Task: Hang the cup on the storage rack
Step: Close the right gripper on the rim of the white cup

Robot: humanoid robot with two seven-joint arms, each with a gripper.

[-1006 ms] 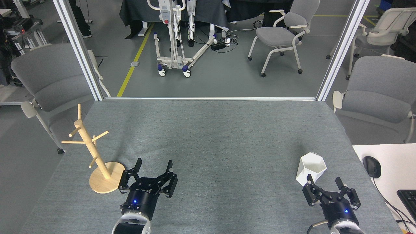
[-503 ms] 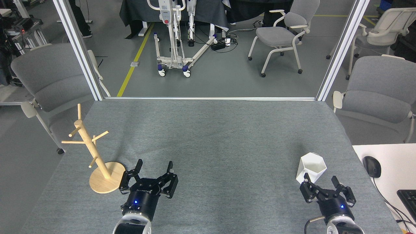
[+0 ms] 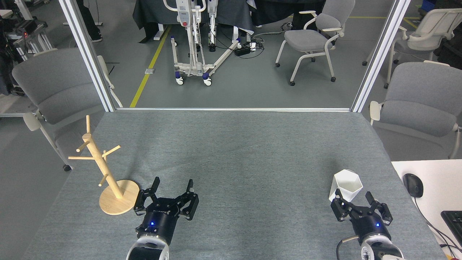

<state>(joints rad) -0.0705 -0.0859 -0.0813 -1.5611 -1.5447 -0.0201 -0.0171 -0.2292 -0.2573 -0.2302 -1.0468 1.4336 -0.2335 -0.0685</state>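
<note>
The white faceted cup (image 3: 345, 184) stands upright on the grey table (image 3: 238, 151) at the right front. Just in front of it is my right gripper (image 3: 354, 195), open, its fingertips at the cup's near base with nothing between them. The wooden storage rack (image 3: 104, 169) stands at the left front, an upright post with thin pegs on a round disc base. My left gripper (image 3: 172, 183) is open and empty, just right of the rack's base.
A white side desk (image 3: 433, 195) with a black mouse (image 3: 413, 185) and a keyboard corner (image 3: 454, 222) adjoins the table's right edge. Grey chairs (image 3: 54, 90) flank the table on both sides. Metal frame posts (image 3: 86, 54) rise at the far corners.
My right gripper has moved a little left and closer in to the cup's base, its fingers staying open. The left gripper, cup and rack have hardly moved.
</note>
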